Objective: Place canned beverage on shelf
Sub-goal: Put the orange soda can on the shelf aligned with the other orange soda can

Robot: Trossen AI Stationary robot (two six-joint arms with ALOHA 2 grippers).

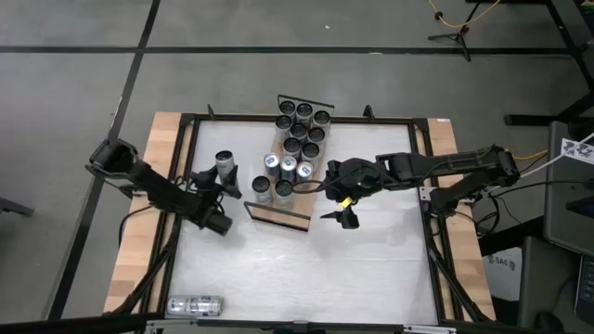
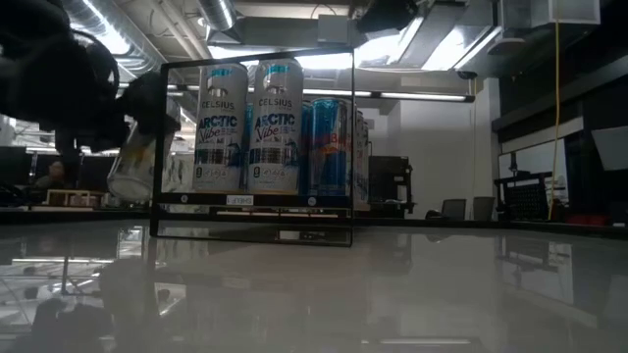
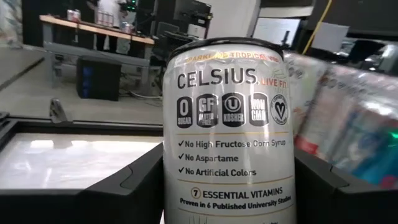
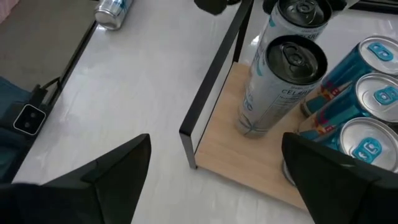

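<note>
The left gripper [image 1: 221,182] grips a white can [image 1: 225,164] between its fingers [image 3: 134,186], holding it above the white table [image 1: 371,250] just left of the shelf [image 1: 278,215]. The shelf holds rows of upright cans [image 1: 302,130]. The right gripper [image 1: 340,206] hangs open beside the shelf's near end. Another can [image 1: 195,305] lies at the table's front edge.

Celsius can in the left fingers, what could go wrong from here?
1. The Celsius can is held by the left gripper off the shelf; it could clip the black wire rail going in.
2. The standing cans are packed tight; a nudge may topple them.
3. The open right gripper hovers near the same shelf end, so the arms could collide.
</note>
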